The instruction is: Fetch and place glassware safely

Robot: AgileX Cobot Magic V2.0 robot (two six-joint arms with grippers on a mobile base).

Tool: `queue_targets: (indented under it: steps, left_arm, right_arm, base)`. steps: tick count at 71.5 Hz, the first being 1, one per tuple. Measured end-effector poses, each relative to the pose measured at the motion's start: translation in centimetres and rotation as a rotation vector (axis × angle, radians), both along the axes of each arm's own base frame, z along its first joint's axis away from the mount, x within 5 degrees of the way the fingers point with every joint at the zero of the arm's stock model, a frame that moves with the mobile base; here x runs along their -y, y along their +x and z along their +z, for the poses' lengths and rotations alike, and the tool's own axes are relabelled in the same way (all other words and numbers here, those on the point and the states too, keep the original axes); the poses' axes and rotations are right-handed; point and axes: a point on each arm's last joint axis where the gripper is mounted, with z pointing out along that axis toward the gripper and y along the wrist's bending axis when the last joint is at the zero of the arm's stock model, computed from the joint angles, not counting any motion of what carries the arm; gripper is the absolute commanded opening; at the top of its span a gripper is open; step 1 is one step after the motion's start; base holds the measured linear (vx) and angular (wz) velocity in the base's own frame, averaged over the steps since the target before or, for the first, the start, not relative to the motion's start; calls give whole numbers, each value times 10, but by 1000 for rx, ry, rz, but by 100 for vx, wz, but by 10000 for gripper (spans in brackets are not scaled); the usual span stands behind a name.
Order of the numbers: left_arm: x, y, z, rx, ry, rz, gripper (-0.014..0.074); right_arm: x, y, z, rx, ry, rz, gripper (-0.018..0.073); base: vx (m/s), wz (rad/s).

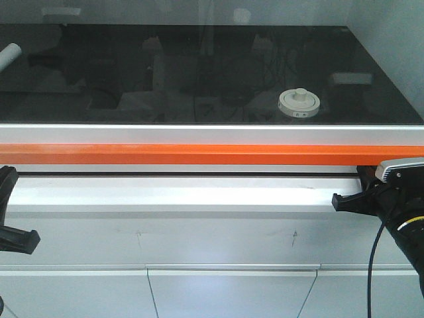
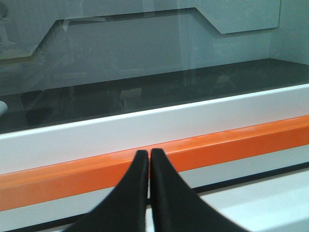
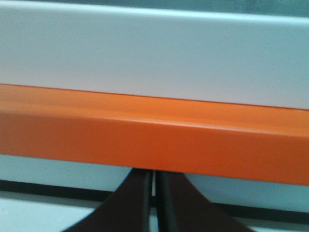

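Note:
The glassware (image 1: 299, 104), a squat clear jar with a round cream-white lid and a central knob, stands on the dark floor of the cabinet behind the glass pane, right of centre. It appears in neither wrist view. My left gripper (image 2: 148, 153) is shut and empty, its tips in front of the orange bar (image 2: 203, 145). My right gripper (image 3: 155, 173) is shut and empty, its tips tucked under the lower edge of the orange bar (image 3: 159, 135), well below and right of the jar.
A glass pane (image 1: 199, 73) with a white frame rail (image 1: 199, 134) and the orange bar (image 1: 185, 154) closes the cabinet front. A white tube (image 1: 10, 54) lies inside at the far left. A white ledge (image 1: 172, 192) and cupboard fronts sit below.

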Motion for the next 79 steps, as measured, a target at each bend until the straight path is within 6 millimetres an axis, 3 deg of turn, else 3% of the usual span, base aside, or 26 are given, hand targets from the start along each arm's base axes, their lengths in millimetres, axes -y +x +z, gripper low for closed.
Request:
queue_targets:
  steps: [25, 79]
  left_arm:
    - [-2, 3, -5, -35, -17, 24, -7]
    - [-15, 48, -61, -114, -21, 183, -7]
  right_arm:
    - [0, 0, 0, -2, -1, 0, -1]
    - [0, 0, 0, -2, -1, 0, -1]
  base:
    - [0, 0]
    - [0, 0]
